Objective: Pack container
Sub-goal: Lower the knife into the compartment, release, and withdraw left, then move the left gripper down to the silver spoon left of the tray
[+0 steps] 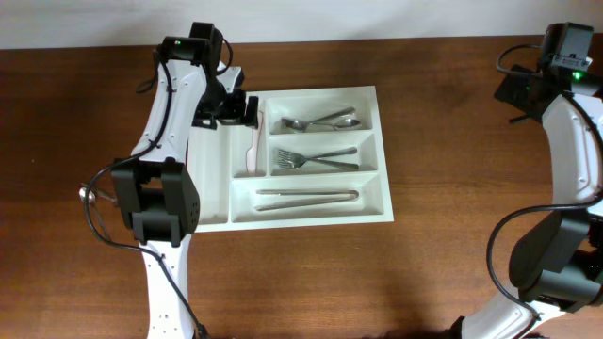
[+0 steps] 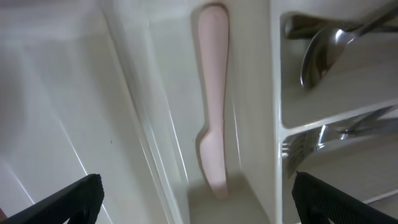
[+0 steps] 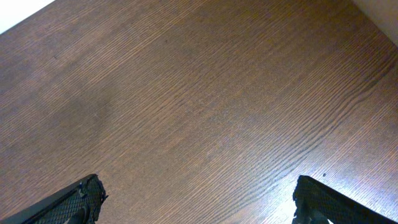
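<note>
The left pincer (image 2: 196, 198), wide open, hovered over a pink knife (image 2: 211, 93) lying in a narrow slot of the white tray (image 1: 311, 221) on the table (image 1: 452, 141), the drop seemingly done and a straight lift clear due next; the right pincer (image 3: 196, 199), also wide, hung well apart.

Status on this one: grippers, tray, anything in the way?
Left gripper open above pink knife lying in container. Right gripper open over table. Spoons, forks in compartments; nothing obstructing.

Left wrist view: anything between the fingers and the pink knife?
Nothing visible. The pale pink plastic knife lies alone in a narrow compartment of the large white plastic cutlery tray, below the left arm's open fingers.
</note>
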`<action>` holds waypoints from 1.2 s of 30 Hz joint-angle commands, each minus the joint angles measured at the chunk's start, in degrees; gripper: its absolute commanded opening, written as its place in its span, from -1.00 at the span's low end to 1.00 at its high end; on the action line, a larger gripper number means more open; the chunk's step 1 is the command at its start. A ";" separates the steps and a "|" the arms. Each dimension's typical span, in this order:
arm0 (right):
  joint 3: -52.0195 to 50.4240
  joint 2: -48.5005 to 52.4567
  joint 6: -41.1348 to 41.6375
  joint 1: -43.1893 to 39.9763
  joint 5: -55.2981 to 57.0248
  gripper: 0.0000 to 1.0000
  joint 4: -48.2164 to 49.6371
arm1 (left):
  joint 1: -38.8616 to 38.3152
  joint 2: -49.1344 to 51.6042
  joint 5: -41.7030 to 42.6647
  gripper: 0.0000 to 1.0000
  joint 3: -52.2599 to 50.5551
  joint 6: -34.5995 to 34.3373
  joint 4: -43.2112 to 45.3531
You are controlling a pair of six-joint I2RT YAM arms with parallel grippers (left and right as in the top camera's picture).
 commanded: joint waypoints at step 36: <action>0.35 -0.20 0.00 -0.15 0.11 0.98 0.00 | 22.56 -9.60 -10.27 0.98 -8.31 -16.61 -1.16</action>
